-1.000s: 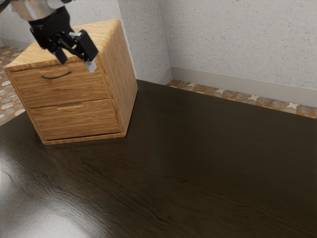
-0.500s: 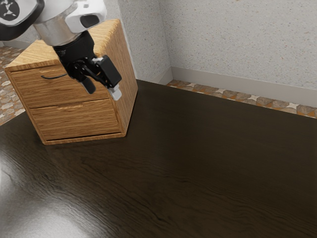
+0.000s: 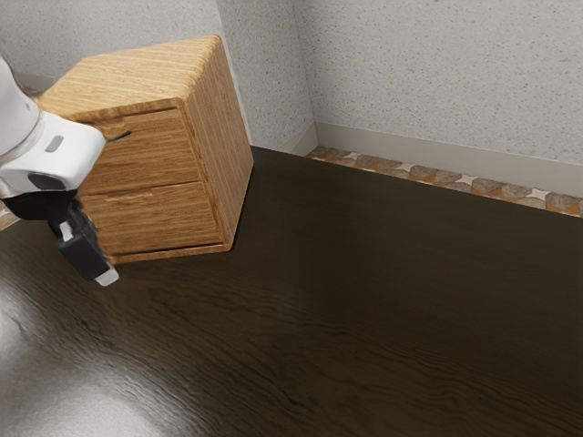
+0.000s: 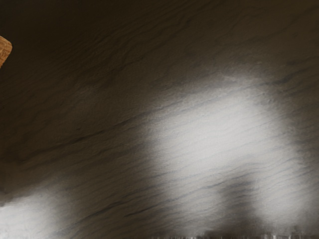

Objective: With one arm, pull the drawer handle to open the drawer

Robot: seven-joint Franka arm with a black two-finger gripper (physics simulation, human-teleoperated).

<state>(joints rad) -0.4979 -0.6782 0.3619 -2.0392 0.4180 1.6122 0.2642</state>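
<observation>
Wooden cabinet [image 3: 205,137] at the exterior view's rear left, standing on dark table [image 3: 364,309]. Light oak grain, two stacked drawers. Upper drawer [image 3: 159,150] front looks flush with frame. Dark curved handle [image 3: 119,137] mostly hidden behind white arm [image 3: 41,155], only its end visible. Lower drawer [image 3: 164,218] with wood-toned pull [image 3: 127,196]. Gripper [image 3: 91,259] low before cabinet's bottom corner, near tabletop, well apart from handle. Cannot tell whether wide or narrow. Wrist view: glare on table.

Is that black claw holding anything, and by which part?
Nothing is held. The gripper hangs low over the dark table, in front of the cabinet, apart from the top drawer's handle.
</observation>
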